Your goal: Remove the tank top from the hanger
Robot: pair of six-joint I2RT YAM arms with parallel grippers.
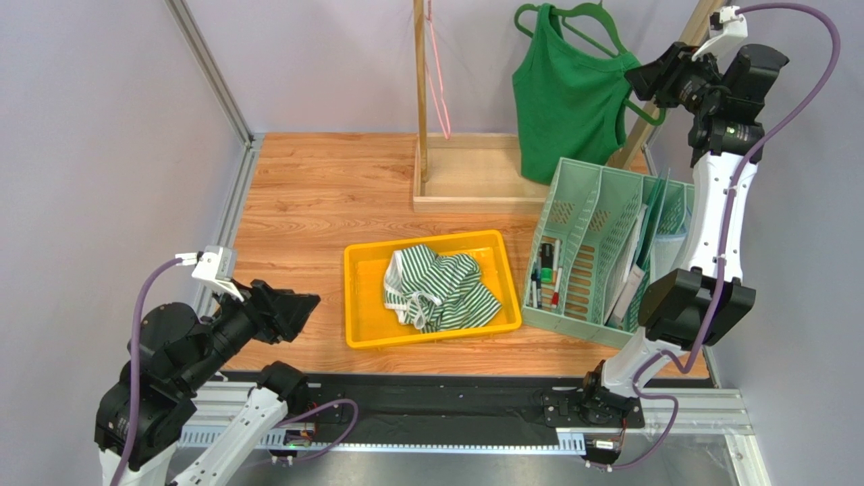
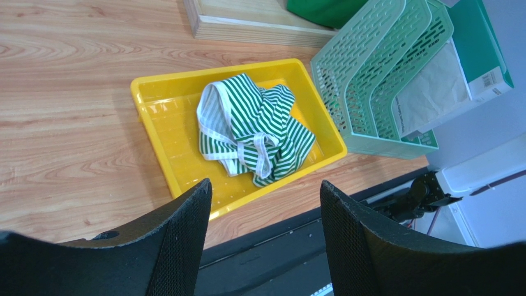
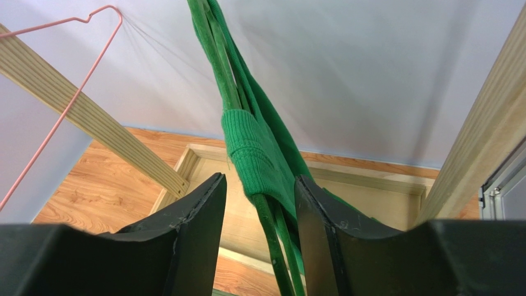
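The green tank top (image 1: 568, 111) hangs on a green hanger (image 1: 583, 12) at the wooden rack, back right. My right gripper (image 1: 637, 81) is up at the top's right shoulder. In the right wrist view its jaws (image 3: 259, 180) straddle the ribbed shoulder strap (image 3: 250, 148) and the hanger's arm (image 3: 271, 240). The right finger touches the fabric, while a gap shows at the left finger. My left gripper (image 1: 294, 309) hovers well above the table at the front left, open with nothing between its fingers (image 2: 264, 185).
A yellow tray (image 1: 360, 294) holding a green-and-white striped garment (image 1: 441, 289) sits mid-table. A mint file rack (image 1: 588, 253) with papers and pens stands to its right. The rack's wooden post (image 1: 420, 81) carries a bare pink hanger (image 1: 438, 81).
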